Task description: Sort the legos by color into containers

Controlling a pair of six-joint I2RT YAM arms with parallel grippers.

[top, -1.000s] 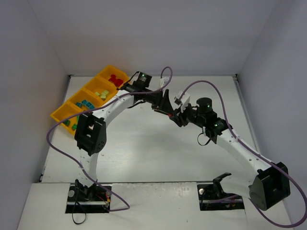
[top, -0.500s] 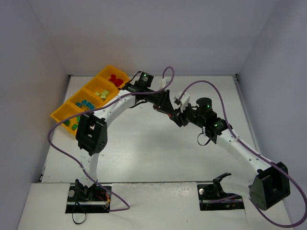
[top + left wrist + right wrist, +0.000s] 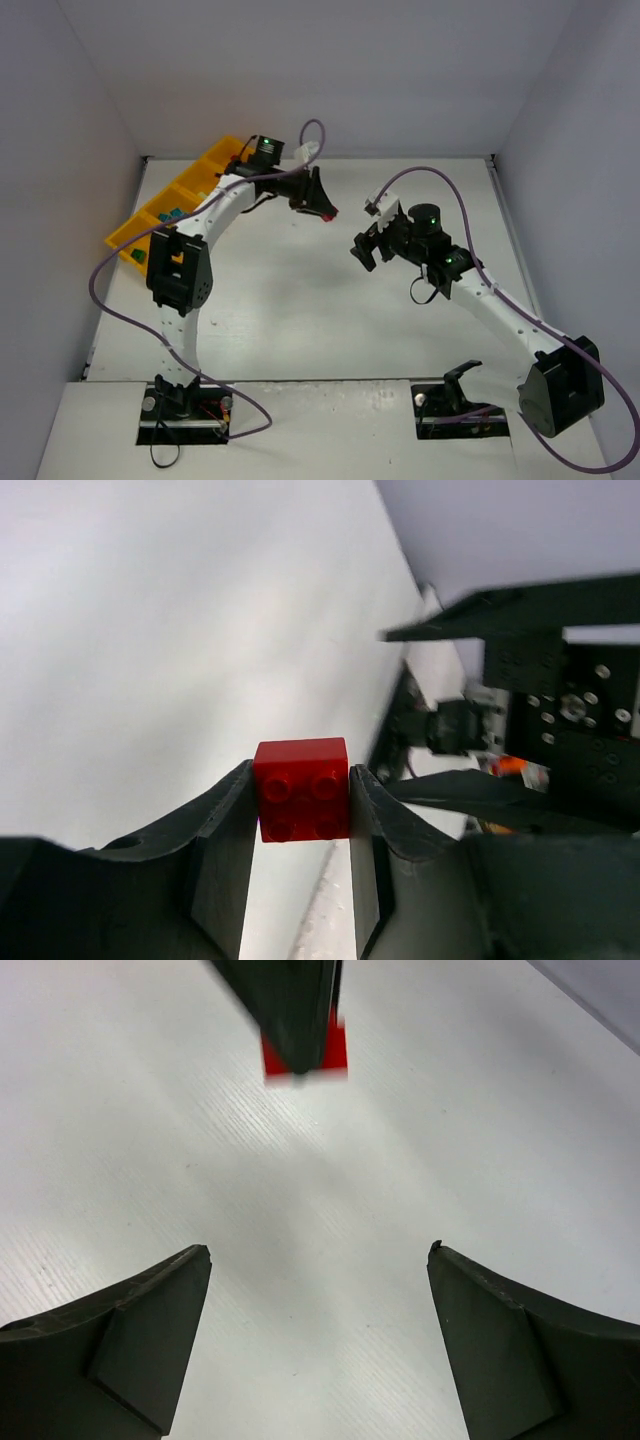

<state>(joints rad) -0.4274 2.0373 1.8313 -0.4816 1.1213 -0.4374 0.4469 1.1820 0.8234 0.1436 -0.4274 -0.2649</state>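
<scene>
1. Firstly, locate the tray at the far left of the table. It is one long orange-yellow moulded plastic part divided into square compartments, and the left arm hides much of it. Teal bricks show in one compartment. Which compartment takes red pieces cannot be told from this view.
2. Next, note the left gripper. It hangs above the table, to the right of the tray and well apart from it. Its jaws are clamped on one red brick, gripped by two opposite flat side walls with the studded face toward the wrist camera.
3. Treat the red brick as a hard, glossy block, square in outline, with four round studs.
   - It is probably very light and rigid, so it should not deform under the clamp.
   - Its smooth walls may slip or twist if the hold sits off-centre.
   - Take hold on the flat walls, never on the studs or corners.
4. Finally, check the right gripper, which is near the left gripper on its right side and not touching it.
   - Its fingers are dark, matte and wedge-shaped.
   - They stand wide apart with nothing between them.
   - Only the white, finely grained table lies below.
   - In the right wrist view the red brick appears beyond them, partly behind a dark finger of the left gripper.
</scene>
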